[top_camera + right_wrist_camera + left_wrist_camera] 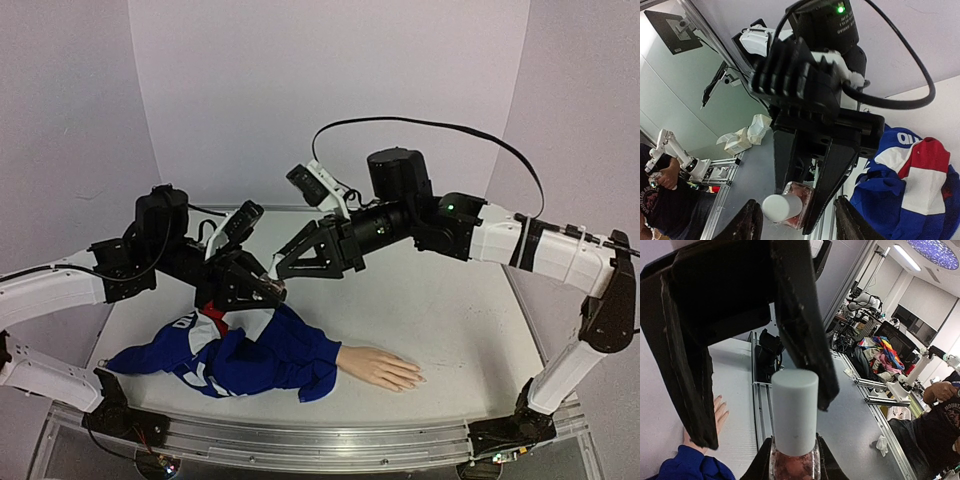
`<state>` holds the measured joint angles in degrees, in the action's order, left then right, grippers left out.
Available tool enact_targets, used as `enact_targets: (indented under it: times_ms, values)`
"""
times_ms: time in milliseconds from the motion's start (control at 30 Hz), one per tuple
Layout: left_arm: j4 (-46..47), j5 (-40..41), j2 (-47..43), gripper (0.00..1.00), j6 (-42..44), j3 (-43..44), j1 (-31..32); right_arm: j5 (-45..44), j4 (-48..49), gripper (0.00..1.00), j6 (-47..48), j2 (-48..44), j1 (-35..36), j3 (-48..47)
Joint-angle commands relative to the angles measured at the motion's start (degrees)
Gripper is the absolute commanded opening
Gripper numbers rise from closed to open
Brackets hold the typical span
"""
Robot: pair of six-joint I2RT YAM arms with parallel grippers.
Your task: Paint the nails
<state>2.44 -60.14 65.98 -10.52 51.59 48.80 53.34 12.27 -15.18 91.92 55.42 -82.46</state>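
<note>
The beige mannequin hand [380, 368] lies palm down on the table at the front, its arm in a blue sleeve [255, 355]. Its nails [418, 379] are tiny and pale at the fingertips. My left gripper [265, 291] is shut on a small pinkish polish bottle [794, 466] with a pale grey cap [794, 412], held above the sleeve. My right gripper [279, 269] is open, its black fingers [802, 330] straddling the cap without closing on it. In the right wrist view the cap [780, 207] shows between my right gripper's fingertips [749, 224]. The hand also shows in the left wrist view [718, 412].
The sleeve has red and white patches [917, 167]. The table's metal front rail [300, 440] runs below the mannequin arm. Both arms meet over the table's left middle, with white tabletop [450, 300] to the right of them.
</note>
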Motion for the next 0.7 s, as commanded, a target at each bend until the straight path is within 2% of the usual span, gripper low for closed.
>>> enact_targets:
  times_ms: [0,133,367,533,667]
  values:
    - [1.7,-2.4,-0.1,0.0,0.2,3.2,-0.2,4.8,4.1,0.46,-0.3,1.5,0.6,-3.2]
    - [1.7,-2.7,0.3,0.0,0.2,3.3,-0.2,5.1,4.3,0.41,-0.2,2.4,1.0,-3.7]
    - [1.6,-3.1,1.0,0.0,0.2,3.2,-0.2,3.3,5.9,0.45,-0.7,1.1,1.0,-3.0]
    - [1.6,-3.0,1.3,0.0,0.4,3.2,-0.2,4.1,6.1,0.31,-1.5,1.2,1.1,-2.8]
    - [1.7,-3.2,1.6,0.0,0.5,3.0,-0.2,4.8,7.0,0.25,-2.5,1.5,1.1,-2.2]
